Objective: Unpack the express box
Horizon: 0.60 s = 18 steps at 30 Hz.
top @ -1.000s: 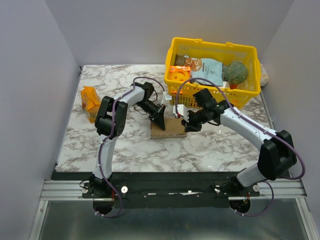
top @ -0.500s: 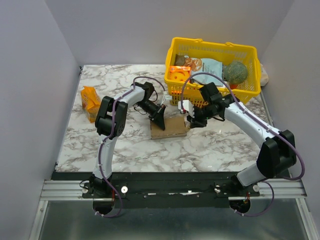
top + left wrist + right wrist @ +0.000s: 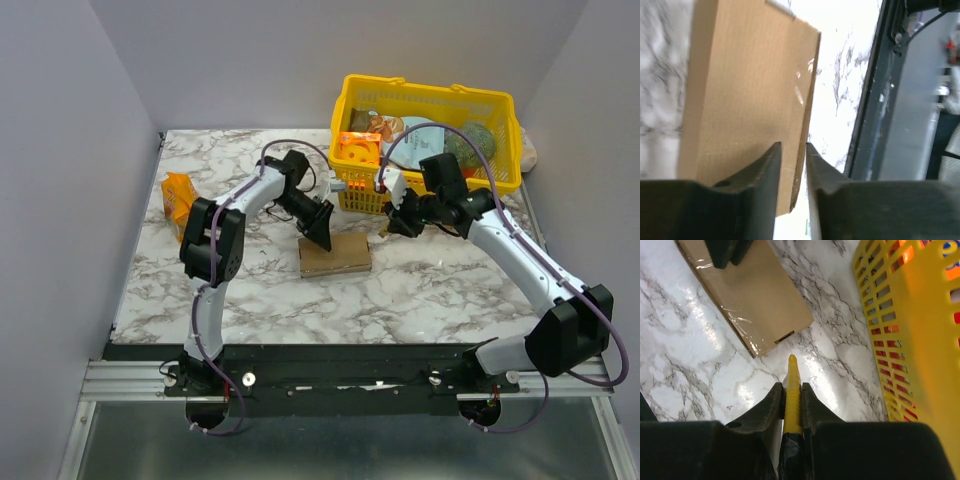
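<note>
From overhead, at nine o'clock on the marble table (image 3: 440, 290) I see an orange snack packet (image 3: 180, 198), its print too small to read. The express box (image 3: 335, 256) lies flat at the centre, plain brown. The left gripper (image 3: 318, 232) hovers just above the box. Only the left wrist view shows its fingers (image 3: 771, 170) parted above the box's edge, with cardboard visible between them. The right gripper (image 3: 392, 215) hangs at the box's two o'clock, apart from it and just beside the yellow basket (image 3: 432, 88). The packets inside the basket carry print I cannot read. Only the right wrist view shows those fingers closed on a thin yellow strip (image 3: 792, 375). It also shows glossy clear tape (image 3: 740, 322) on the box, which the overhead view misses.
</note>
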Available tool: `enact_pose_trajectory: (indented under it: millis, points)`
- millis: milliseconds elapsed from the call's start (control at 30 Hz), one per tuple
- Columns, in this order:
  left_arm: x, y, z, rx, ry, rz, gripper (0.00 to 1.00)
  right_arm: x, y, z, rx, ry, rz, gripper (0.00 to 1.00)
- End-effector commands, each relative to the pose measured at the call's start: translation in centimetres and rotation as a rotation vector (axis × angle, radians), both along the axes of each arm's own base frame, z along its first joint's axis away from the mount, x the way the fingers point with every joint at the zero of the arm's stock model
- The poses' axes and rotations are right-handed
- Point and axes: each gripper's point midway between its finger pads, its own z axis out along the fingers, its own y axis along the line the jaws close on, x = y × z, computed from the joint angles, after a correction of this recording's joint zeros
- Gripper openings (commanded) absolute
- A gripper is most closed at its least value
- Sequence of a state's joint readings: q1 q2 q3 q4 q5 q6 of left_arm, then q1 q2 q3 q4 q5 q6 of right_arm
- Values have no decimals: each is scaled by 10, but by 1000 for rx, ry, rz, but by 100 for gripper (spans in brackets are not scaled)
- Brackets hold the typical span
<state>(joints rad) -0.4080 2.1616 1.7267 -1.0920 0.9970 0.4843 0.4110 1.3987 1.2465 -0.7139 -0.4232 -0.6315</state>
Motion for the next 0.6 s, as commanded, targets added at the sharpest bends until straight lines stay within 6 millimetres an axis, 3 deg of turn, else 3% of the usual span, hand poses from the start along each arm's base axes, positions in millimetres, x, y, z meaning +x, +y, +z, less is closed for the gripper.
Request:
enact_pose_trajectory:
  millis: [0, 67, 100, 133, 167, 200, 333, 400, 467, 500, 567]
  points:
    - [16, -3, 73, -74, -295, 33, 49, 19, -3, 8, 94, -6, -247, 0]
    - [21, 4, 85, -48, -403, 56, 51, 21, -6, 16, 119, -39, -277, 1]
    - [19, 11, 74, -1, -400, 83, 52, 18, -7, 13, 118, -37, -283, 0]
    - [33, 17, 68, 54, -477, 123, 53, 19, -12, 14, 113, -50, -309, 1]
    - [36, 23, 71, 85, -522, 156, 58, 18, -14, 17, 119, -54, -330, 0]
    - [34, 31, 57, 130, -519, 180, 59, 16, -17, 14, 114, -51, -340, 0]
    - [36, 47, 39, 203, -588, 191, 60, 3, -21, 15, 130, -52, -343, 0]
    - [25, 52, 28, 200, -599, 161, 73, -4, -21, 10, 140, -34, -345, 0]
    - [22, 50, 26, 165, -653, 135, 99, -12, -23, 5, 146, -17, -348, 0]
    - [15, 51, 24, 151, -660, 130, 99, -14, -23, 4, 148, -12, -350, 0]
    - [17, 45, 29, 108, -719, 131, 99, -20, -25, -1, 148, -6, -349, 1]
